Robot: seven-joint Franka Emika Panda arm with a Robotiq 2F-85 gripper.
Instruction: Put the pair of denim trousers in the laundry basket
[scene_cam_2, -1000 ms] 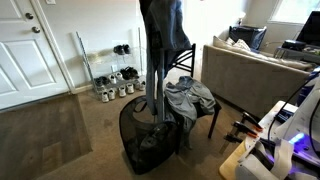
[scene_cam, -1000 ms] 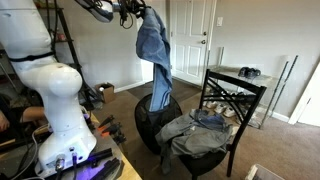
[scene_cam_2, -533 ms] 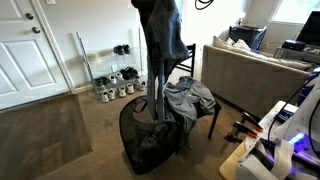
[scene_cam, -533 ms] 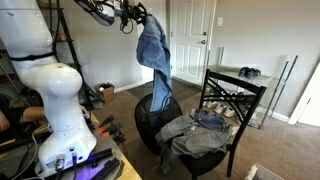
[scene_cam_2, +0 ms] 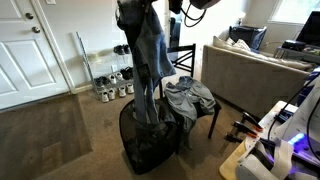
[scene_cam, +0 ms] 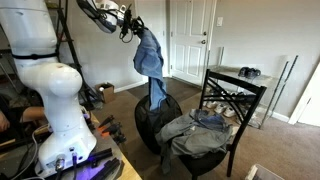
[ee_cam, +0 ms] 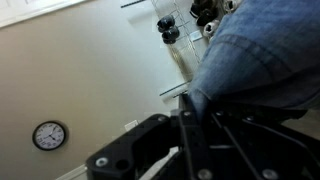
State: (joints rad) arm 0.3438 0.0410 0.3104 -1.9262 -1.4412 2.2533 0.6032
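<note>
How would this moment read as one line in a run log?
pincer: shut on denim trousers | denim trousers: hanging, leg ends at mouth of laundry basket | chair: grey garment on seat

Home, living room: brown carpet (scene_cam_2: 45, 135), white panelled door (scene_cam_2: 22, 50), sofa (scene_cam_2: 255, 75), shoe rack (scene_cam_2: 108, 70) with sneakers (scene_cam_2: 118, 89) along wall, round wall clock (ee_cam: 48, 134), black metal chair (scene_cam: 235, 100) piled with clothes (scene_cam: 195, 125), mesh laundry basket (scene_cam_2: 150, 145) on floor beside it
</note>
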